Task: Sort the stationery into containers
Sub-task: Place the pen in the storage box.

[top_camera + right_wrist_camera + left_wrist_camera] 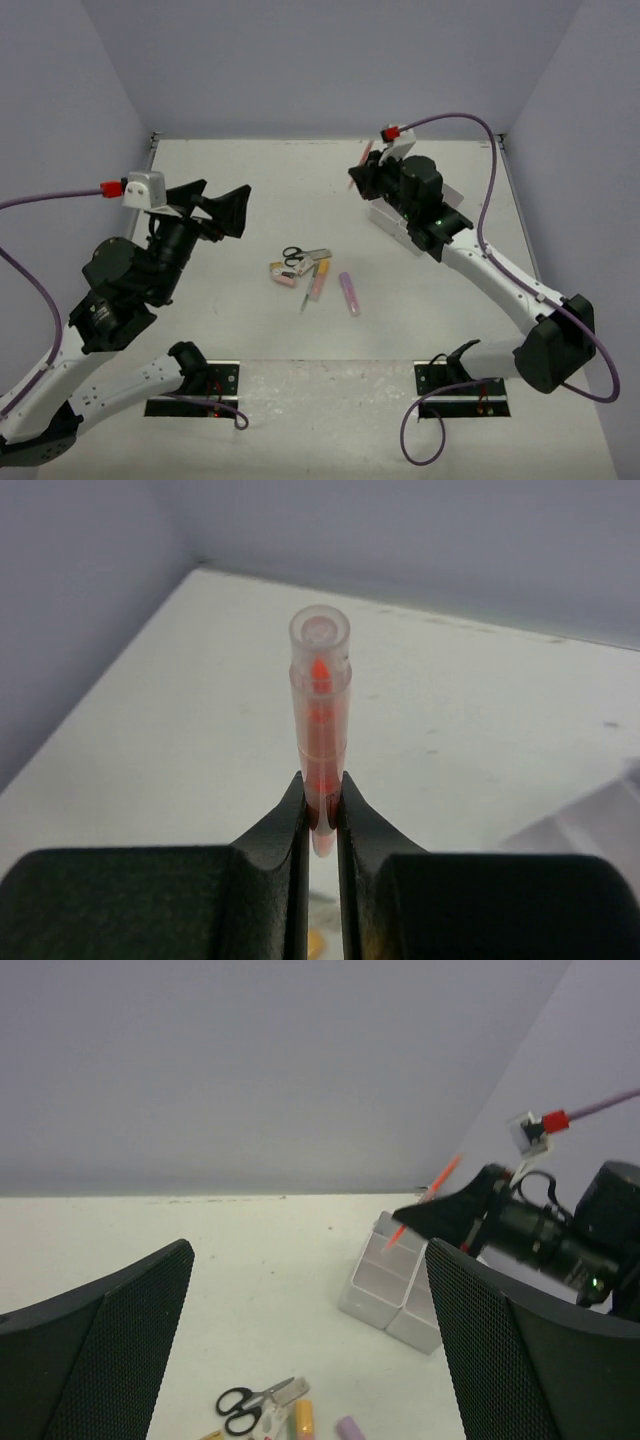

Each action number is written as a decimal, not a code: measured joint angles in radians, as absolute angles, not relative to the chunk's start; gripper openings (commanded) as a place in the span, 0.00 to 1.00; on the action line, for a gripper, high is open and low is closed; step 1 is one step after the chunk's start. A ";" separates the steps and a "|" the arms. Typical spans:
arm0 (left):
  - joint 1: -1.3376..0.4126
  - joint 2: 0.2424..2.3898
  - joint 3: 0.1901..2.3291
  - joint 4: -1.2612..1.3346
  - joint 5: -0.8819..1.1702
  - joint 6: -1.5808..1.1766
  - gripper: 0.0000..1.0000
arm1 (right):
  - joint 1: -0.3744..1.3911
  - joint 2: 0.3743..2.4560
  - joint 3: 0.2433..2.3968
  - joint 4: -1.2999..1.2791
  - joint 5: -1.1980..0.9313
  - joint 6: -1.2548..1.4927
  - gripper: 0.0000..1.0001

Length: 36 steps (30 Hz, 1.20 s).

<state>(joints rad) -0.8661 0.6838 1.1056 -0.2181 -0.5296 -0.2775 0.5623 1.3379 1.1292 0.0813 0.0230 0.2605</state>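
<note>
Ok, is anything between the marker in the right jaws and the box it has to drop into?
Nothing visible does. The right gripper, jaws shut on the orange marker, holds it tilted high up, to the left of the white box; nothing shows between its lower tip and the open compartments. The left gripper stands well aside.

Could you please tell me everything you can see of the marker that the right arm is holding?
The marker is slim and orange-red, with a clear, plastic-looking cap through which its orange tip shows. The right tool is shut on its lower end, pinching it from both sides. Nothing else is seen touching it. It is held in the air, tilted, to the left of the white divided box.
</note>
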 measured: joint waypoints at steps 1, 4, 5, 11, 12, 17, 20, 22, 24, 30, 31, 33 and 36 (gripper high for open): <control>-0.866 0.655 1.082 -0.247 -0.532 -0.277 1.00 | 0.524 1.364 1.146 0.079 0.098 0.255 0.00; -0.867 0.625 1.009 -0.340 -0.523 -0.276 1.00 | 0.413 1.462 1.205 0.066 0.281 0.243 0.00; -0.867 0.625 0.972 -0.362 -0.517 -0.276 1.00 | 0.383 1.496 1.228 0.062 0.328 0.241 0.00; -0.867 0.616 0.723 -0.455 -0.470 -0.270 1.00 | 0.298 1.652 1.325 0.062 0.470 0.199 0.00; -0.867 0.605 0.702 -0.457 -0.465 -0.270 1.00 | 0.298 1.670 1.335 0.067 0.485 0.188 0.00; -0.866 0.510 0.682 -0.457 -0.464 -0.268 1.00 | 0.300 1.722 1.350 0.075 0.510 0.149 0.00; -0.866 0.456 0.681 -0.458 -0.466 -0.269 1.00 | 0.300 1.723 1.350 0.080 0.510 0.144 0.00; -0.866 0.431 0.671 -0.462 -0.467 -0.269 1.00 | 0.300 1.723 1.350 0.086 0.507 0.144 0.00; -0.866 0.418 0.665 -0.472 -0.470 -0.269 1.00 | 0.300 1.723 1.342 0.097 0.504 0.145 0.01; -0.866 0.377 0.648 -0.480 -0.473 -0.269 1.00 | 0.295 1.755 1.307 0.145 0.482 0.139 0.00; -0.866 0.373 0.647 -0.480 -0.472 -0.269 1.00 | 0.294 1.768 1.306 0.149 0.480 0.137 0.00; -0.866 0.369 0.644 -0.479 -0.470 -0.269 1.00 | 0.291 1.790 1.302 0.151 0.477 0.134 0.00; -0.866 0.365 0.641 -0.480 -0.461 -0.269 1.00 | 0.289 1.804 1.295 0.144 0.472 0.134 0.05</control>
